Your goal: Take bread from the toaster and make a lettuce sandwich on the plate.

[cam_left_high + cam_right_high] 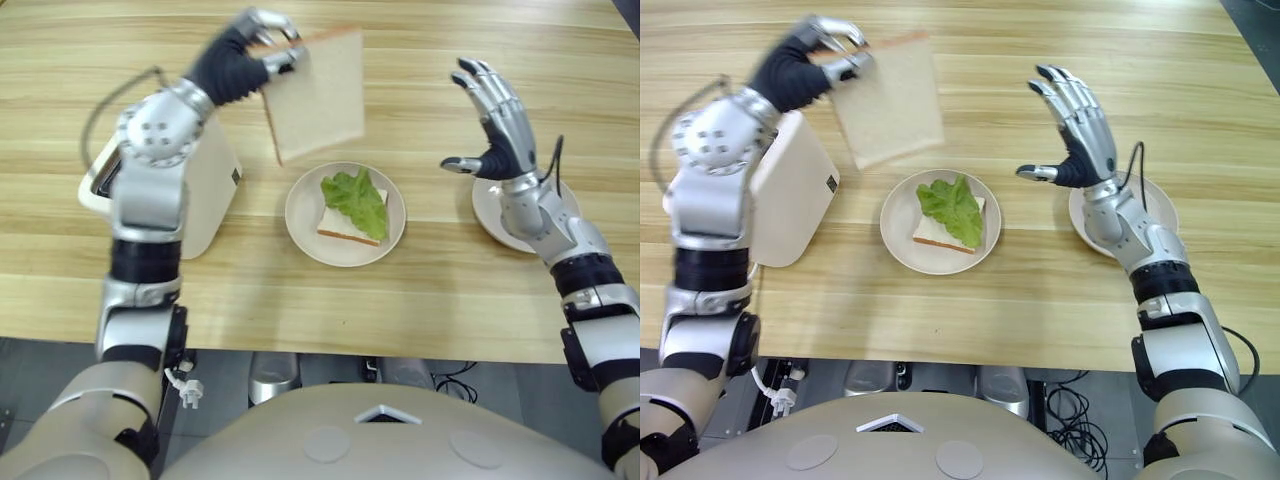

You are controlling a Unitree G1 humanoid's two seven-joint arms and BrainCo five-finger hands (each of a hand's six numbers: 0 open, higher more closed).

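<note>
One slice, pinched in the left hand, should land squarely on the lettuce; the right hand hovers spread, empty.

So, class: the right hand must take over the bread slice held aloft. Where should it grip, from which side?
Probably the free right edge of the bread slice, from the robot's right: the left hand pinches its upper left corner, it hangs nearly upright, and the open right hand is on that side.

Bright, even light lays soft shadows on the table.
</note>
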